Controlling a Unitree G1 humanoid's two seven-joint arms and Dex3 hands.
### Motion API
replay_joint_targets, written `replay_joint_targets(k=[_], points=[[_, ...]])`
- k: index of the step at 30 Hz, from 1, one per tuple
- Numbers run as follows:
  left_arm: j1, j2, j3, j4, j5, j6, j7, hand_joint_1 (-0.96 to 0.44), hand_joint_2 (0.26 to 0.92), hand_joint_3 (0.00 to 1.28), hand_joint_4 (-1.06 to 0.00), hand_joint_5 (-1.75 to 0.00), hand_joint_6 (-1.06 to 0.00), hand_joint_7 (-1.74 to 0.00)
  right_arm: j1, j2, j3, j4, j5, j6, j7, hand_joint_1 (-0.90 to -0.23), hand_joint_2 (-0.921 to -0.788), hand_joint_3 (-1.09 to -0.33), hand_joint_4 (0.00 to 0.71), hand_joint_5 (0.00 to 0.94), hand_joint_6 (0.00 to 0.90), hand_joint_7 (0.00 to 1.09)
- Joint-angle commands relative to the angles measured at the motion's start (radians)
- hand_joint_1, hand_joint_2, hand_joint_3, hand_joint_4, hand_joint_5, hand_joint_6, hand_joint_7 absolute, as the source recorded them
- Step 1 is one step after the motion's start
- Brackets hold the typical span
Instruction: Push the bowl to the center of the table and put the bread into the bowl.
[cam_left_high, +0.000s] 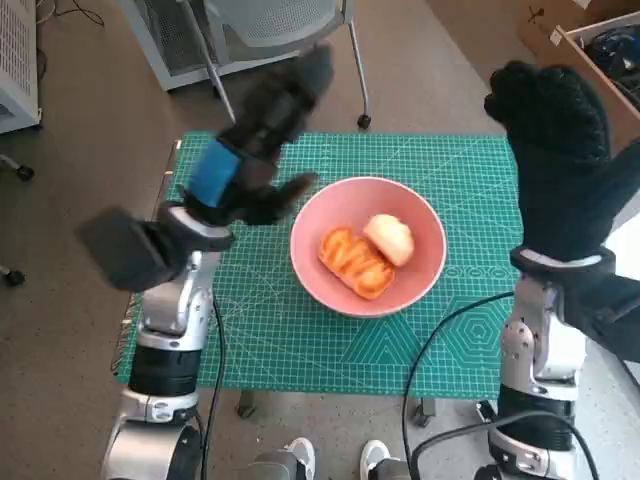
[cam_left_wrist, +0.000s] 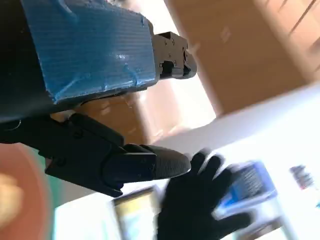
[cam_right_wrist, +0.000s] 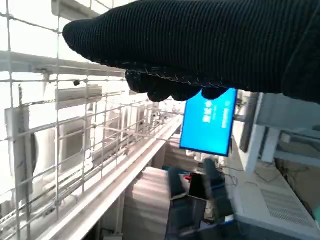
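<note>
A pink bowl (cam_left_high: 368, 246) sits near the middle of the green cutting mat (cam_left_high: 300, 330). Inside it lie an orange braided bread (cam_left_high: 355, 262) and a pale round bun (cam_left_high: 390, 238). My left hand (cam_left_high: 262, 140), black with blue tape, is raised above the mat's far left part, blurred, fingers spread, holding nothing. In the left wrist view the left hand (cam_left_wrist: 90, 95) fills the upper left and a sliver of the bowl (cam_left_wrist: 20, 200) shows at the edge. My gloved right hand (cam_left_high: 555, 150) is lifted high beside the table's right edge, empty; the glove (cam_right_wrist: 200, 45) spans the right wrist view.
An office chair base (cam_left_high: 290, 40) stands behind the table. A cardboard box (cam_left_high: 590, 40) sits at the far right. A person's feet (cam_left_high: 330, 460) show below the table's front edge. A cable (cam_left_high: 440, 340) hangs by my right forearm. A blue screen (cam_right_wrist: 207, 122) and wire shelving (cam_right_wrist: 60, 125) show in the right wrist view.
</note>
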Motion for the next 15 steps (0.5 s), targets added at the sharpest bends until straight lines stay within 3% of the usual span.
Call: replay_joint_targets(k=[1,15], points=[[0.019,-0.027,0.019,-0.068,-0.036,0.014,0.032,-0.71,0.921,0.42,-0.07,0.0,0.0,-0.49,-0.002,-0.013,0.006,0.009,-0.017,-0.003,0.003,-0.645,-0.921,-0.69,0.26,0.003,0.093,0.48],[0.043,-0.05,0.029,-0.133,-0.086,0.065,0.062,-0.74,0.921,0.34,-0.13,-0.04,0.0,-0.68,-0.017,-0.019,0.016,0.028,-0.044,-0.027,-0.003,-0.65,-0.921,-0.693,0.263,0.002,0.117,0.44]])
